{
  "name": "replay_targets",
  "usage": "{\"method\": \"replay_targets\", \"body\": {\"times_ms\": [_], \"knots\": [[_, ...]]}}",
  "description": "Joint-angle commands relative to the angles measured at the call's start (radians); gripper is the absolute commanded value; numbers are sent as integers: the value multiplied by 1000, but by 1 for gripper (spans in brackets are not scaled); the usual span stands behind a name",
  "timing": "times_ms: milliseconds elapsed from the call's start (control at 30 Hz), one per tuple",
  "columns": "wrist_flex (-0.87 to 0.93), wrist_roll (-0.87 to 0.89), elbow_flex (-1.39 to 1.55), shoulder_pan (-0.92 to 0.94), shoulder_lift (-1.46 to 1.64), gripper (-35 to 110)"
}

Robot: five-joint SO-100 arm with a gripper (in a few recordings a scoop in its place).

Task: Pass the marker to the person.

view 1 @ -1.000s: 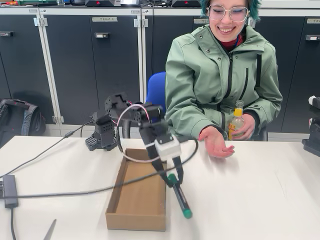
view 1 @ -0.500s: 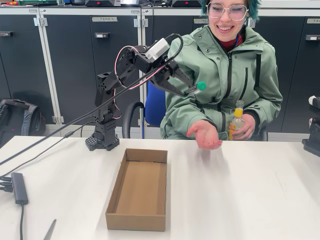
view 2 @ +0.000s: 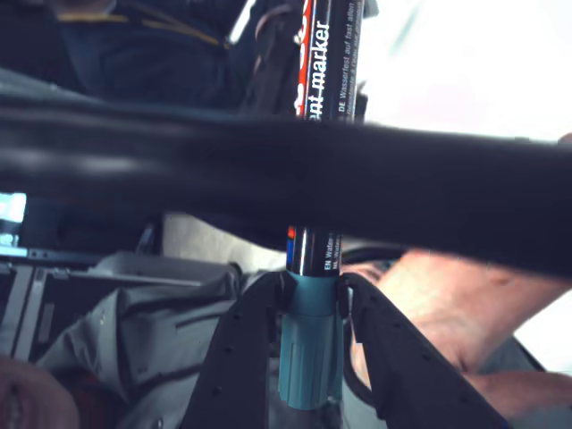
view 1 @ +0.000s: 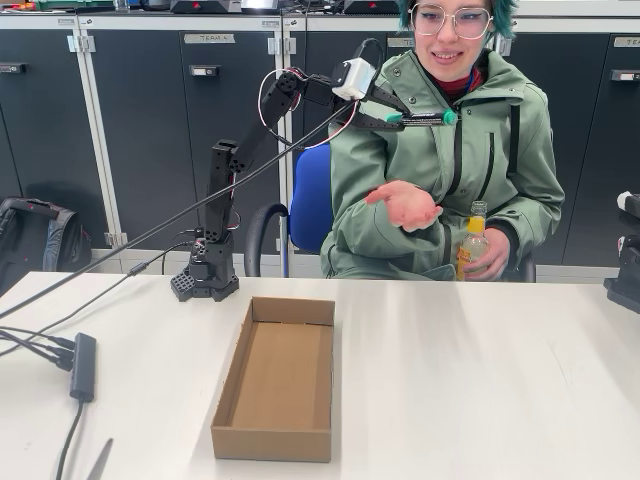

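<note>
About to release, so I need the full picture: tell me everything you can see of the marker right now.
The marker is a slim pen with a dark barrel printed in light lettering, plus red marks, a green cap and a green end. It lies roughly level in the fixed view, raised at the person's chest, above their open hand and not touching it. The gripper is shut on its cap, one of the fingers on either side. A blurred dark cable crosses in front of the barrel in the wrist view.

marker (view 2: 315, 259): dark barrel, white and red print, teal-green cap | claw (view 1: 395, 117): black, white block behind | person (view 1: 450, 140): teal hair, sage-green jacket, dark red collar | bottle (view 1: 472, 240) at 5 o'clock of the person's open hand (view 1: 405, 203): yellow | box (view 1: 275, 380): brown cardboard | tabletop (view 1: 500, 400): white | chair (view 1: 312, 205): blue | cabinets (view 1: 150, 130): dark, pale frames
</note>
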Motion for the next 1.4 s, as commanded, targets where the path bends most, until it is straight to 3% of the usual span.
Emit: {"method": "replay_targets", "body": {"times_ms": [0, 200, 500, 533, 633, 700, 1367], "knots": [[58, 20, -21, -64, 5, -5], [158, 95, 31, -52, 5, -5], [146, 100, 41, -44, 5, -5], [146, 104, 41, -43, 5, -1], [144, 140, 40, -37, 5, 34], [129, 158, 38, -28, 5, 39], [109, 153, 34, 8, 9, 40]]}}
